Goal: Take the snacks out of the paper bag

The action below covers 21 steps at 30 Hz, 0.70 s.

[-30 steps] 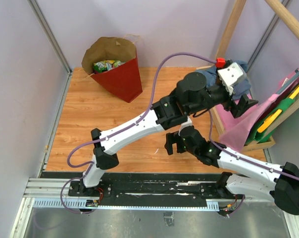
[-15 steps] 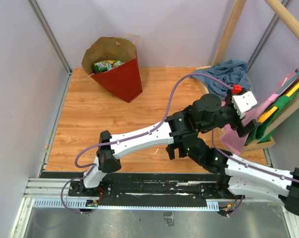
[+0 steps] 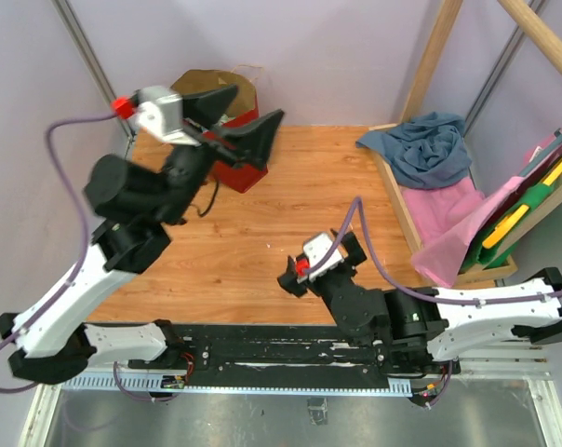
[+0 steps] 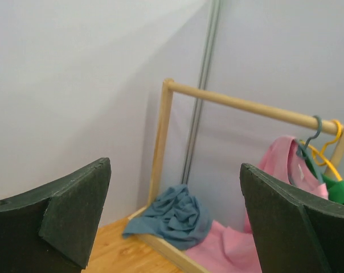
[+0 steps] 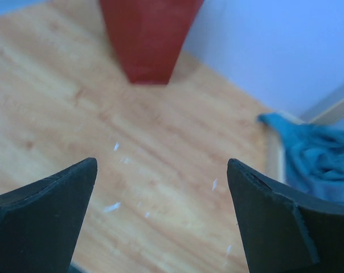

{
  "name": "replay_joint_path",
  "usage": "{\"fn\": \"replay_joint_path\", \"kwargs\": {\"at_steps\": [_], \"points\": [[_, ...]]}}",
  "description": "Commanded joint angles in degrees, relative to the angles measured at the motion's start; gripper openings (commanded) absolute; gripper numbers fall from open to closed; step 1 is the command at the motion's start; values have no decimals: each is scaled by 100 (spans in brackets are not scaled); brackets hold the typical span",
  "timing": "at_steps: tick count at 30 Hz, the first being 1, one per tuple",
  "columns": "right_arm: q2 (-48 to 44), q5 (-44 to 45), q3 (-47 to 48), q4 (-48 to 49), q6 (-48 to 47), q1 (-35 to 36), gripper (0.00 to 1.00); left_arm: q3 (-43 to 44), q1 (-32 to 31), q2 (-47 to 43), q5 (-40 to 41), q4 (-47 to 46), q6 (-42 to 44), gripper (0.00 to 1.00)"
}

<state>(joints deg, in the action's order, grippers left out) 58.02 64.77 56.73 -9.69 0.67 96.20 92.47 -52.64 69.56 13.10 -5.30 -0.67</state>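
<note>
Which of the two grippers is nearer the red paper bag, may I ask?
The left gripper, up beside the paper bag; the right gripper is mid-table, well short of it.

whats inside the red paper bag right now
Only some brown inner wall of the paper bag and a bit of the snack packets show. The open left gripper covers its mouth in the top view, so its contents are mostly hidden.

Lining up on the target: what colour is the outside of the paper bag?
The paper bag is plain red outside. It shows best in the right wrist view.
</note>
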Motion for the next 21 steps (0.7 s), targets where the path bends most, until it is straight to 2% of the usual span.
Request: {"fn": "replay_joint_path", "kwargs": {"at_steps": [1,3,6,9,13,16,18,20,21], "points": [[296,1549,1767,453,-2011,93,98,-663,-3,-520,565,19,15,100],[191,1751,2375,593,-2309,92,99,-838,20,-673,638,101,7,100],[101,2555,2917,953,-3025,109,100,-1020,88,-782,654,247,9,100],[223,3205,3279,509,-3237,109,99,-1157,175,-854,499,355,19,100],[328,3216,3533,264,-3320,-9,99,-1254,356,-870,204,445,-59,100],[405,2696,4008,93,-3220,-633,99,-1274,544,-802,-160,468,-219,100],[409,1896,4055,550,-3681,-981,99,-1283,658,-721,-445,439,-332,100],[408,1055,3874,1761,-4423,-1385,99,-1247,764,-620,-710,442,-415,100],[518,757,3983,1796,-4517,-1602,99,-1222,813,-558,-799,448,-462,100]]}}
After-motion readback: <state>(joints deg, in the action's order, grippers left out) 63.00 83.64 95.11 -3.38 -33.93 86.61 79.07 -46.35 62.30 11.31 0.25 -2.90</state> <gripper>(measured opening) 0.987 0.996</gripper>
